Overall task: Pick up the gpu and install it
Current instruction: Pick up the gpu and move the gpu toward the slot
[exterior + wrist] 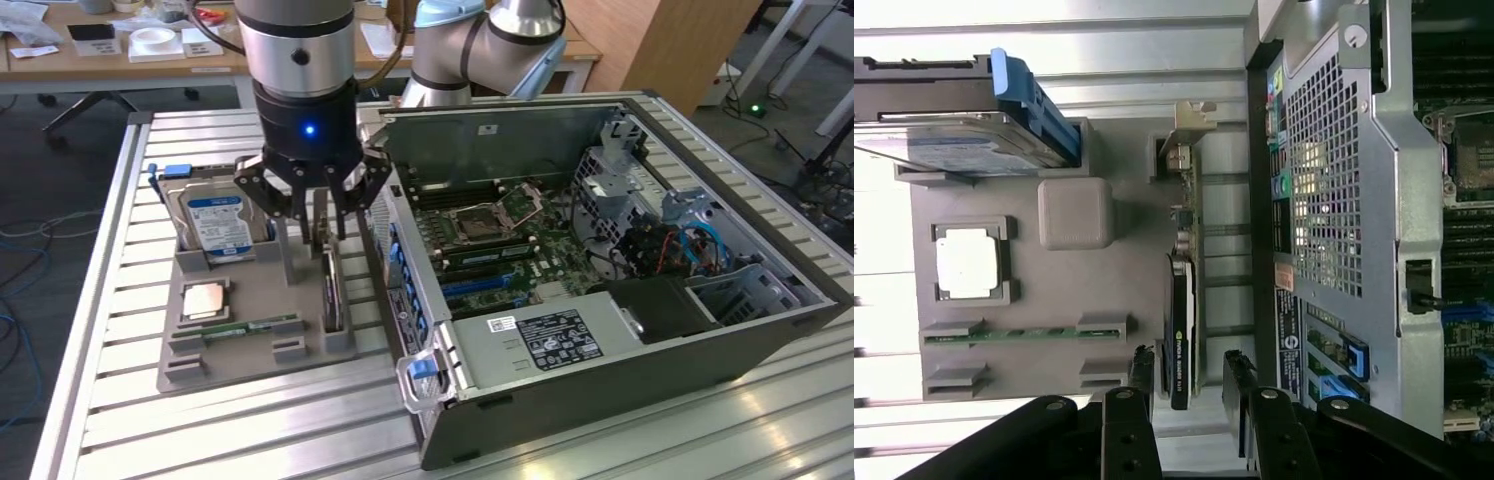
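My pincer [1188,378] hangs released, straddling the gpu [1182,320], which stands on edge in the grey tray [1044,300] beside the computer case [1334,200]. It seems not to touch the card. Closing off-centre could tip the card or scrape the case.

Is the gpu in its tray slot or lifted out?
In the slot: the gpu stands on edge in the grey tray; the open gripper straddles it, gaps showing on both sides.
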